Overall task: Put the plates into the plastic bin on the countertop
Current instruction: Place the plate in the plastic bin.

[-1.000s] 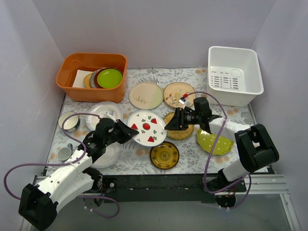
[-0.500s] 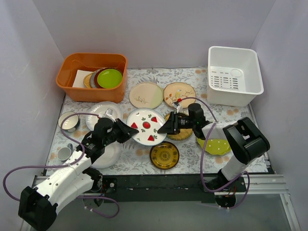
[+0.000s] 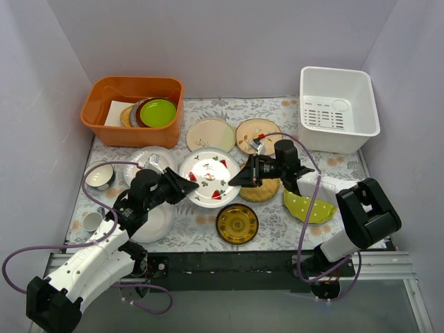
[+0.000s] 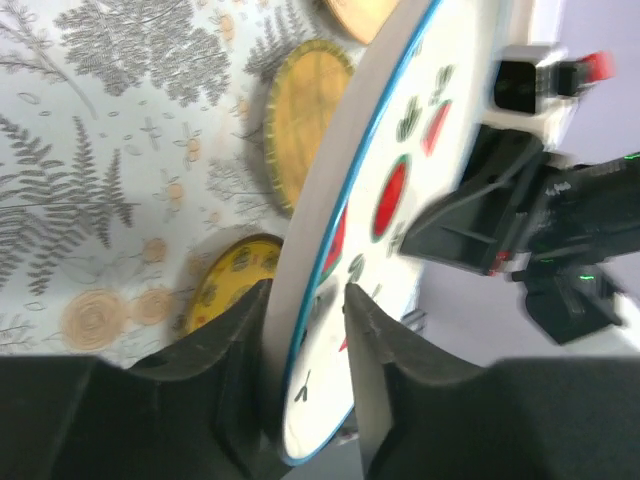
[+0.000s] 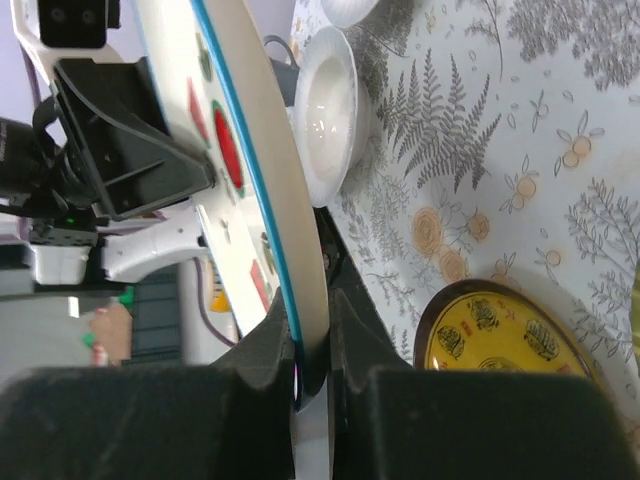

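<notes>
The white plate with red wedges (image 3: pixel 207 177) is lifted off the countertop (image 3: pixel 277 232) and tilted, held between both arms. My left gripper (image 3: pixel 184 186) is partly open around its left rim; in the left wrist view my left gripper (image 4: pixel 305 340) has the plate (image 4: pixel 400 180) edge-on between its fingers. My right gripper (image 3: pixel 240 179) is shut on the right rim; in the right wrist view my right gripper (image 5: pixel 312 350) pinches the plate (image 5: pixel 270 190). The white plastic bin (image 3: pixel 361 97) stands at the back right, with no plates in it.
On the countertop lie a cream sprig plate (image 3: pixel 210 135), tan bird plate (image 3: pixel 258 135), yellow woven plate (image 3: pixel 267 190), amber plate (image 3: pixel 236 223), dotted lime plate (image 3: pixel 306 207) and white plates (image 3: pixel 148 159). An orange tub (image 3: pixel 111 128) stands back left; a dark-rimmed bowl (image 3: pixel 99 175) sits left.
My right gripper has moved left and closed on the plate's right rim. The plate has risen a little toward the back and tilted, still in my left gripper.
</notes>
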Motion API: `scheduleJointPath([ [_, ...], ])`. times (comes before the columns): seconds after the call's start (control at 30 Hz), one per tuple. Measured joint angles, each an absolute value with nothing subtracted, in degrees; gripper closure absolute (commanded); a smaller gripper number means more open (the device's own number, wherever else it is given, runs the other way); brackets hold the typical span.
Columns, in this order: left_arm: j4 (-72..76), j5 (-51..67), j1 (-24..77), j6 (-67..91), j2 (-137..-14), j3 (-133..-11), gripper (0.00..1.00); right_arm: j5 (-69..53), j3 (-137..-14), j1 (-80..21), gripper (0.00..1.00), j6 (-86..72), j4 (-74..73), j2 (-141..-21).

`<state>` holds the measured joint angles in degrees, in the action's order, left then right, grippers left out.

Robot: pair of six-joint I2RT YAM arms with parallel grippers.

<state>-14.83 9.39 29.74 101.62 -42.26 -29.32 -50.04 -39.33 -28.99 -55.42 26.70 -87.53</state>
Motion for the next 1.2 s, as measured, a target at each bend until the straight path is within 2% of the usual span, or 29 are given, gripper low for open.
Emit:
scheduleJointPath([
  [0.07,-15.25,9.02,29.89,101.41,-42.81,-29.56,0.44,-48.4,-41.41,-29.71,0.99,-51.48,23.35,-86.11],
  [0.27,-16.1,8.88,30.22,100.53,-44.07,-30.09,0.27,-42.76,-45.71,-31.77,0.99,-41.91,12.51,-83.35],
  [0.43,-16.56,8.86,30.3,99.63,-44.77,-30.96,0.09,-38.54,-47.9,-31.64,0.99,-37.08,4.4,-80.71],
  [0.8,-18.65,7.9,30.35,97.49,-43.62,-33.69,0.04,-26.04,-53.54,-29.54,0.99,-28.45,-11.42,-77.84],
  [1.2,-21.69,7.46,30.35,95.77,-43.0,-33.69,0.02,-19.35,-61.32,-27.86,0.99,-23.33,-22.94,-75.94],
])
